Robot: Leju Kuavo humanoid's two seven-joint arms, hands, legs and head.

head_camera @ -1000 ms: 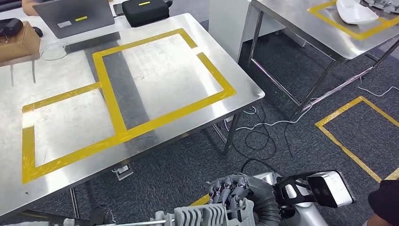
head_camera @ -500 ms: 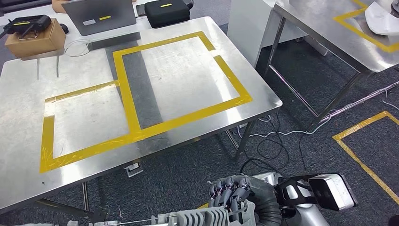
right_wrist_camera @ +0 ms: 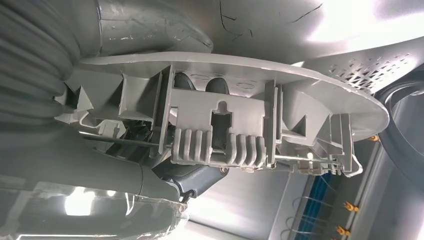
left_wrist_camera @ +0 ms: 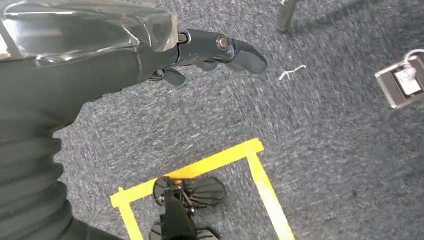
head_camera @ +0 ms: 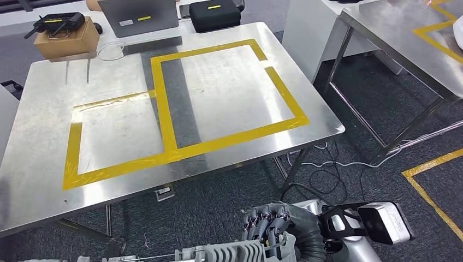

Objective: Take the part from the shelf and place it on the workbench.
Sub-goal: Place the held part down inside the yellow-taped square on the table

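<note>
Head view: the right hand (head_camera: 270, 224) sits low at the bottom edge, fingers curled over one grey ribbed plastic part (head_camera: 235, 252), which it holds well short of the table. The right wrist view shows the same part (right_wrist_camera: 225, 130) close up, a flat oval flange with a block of ribs and slots beneath it, dark fingers (right_wrist_camera: 200, 82) pressing behind the flange and the grey thumb (right_wrist_camera: 185, 177) under it. A white wrist camera (head_camera: 385, 221) juts out beside the hand. In the left wrist view the left hand (left_wrist_camera: 200, 52) hangs over grey carpet (left_wrist_camera: 325, 165), dark fingers stretched out and holding nothing; how far they are spread cannot be told.

Ahead stands one steel workbench (head_camera: 43, 158) marked with yellow tape (head_camera: 164, 109) forming two joined rectangles. At its far edge are one cardboard box (head_camera: 65, 42) with a black device (head_camera: 54, 22) on top, one grey laptop (head_camera: 139, 16) and one black case (head_camera: 214, 13). A second steel table (head_camera: 393, 38), also taped in yellow, stands to the right. Loose cables (head_camera: 322, 169) lie on the carpet between the two, and a yellow floor marking (head_camera: 431, 185) shows at the right.
</note>
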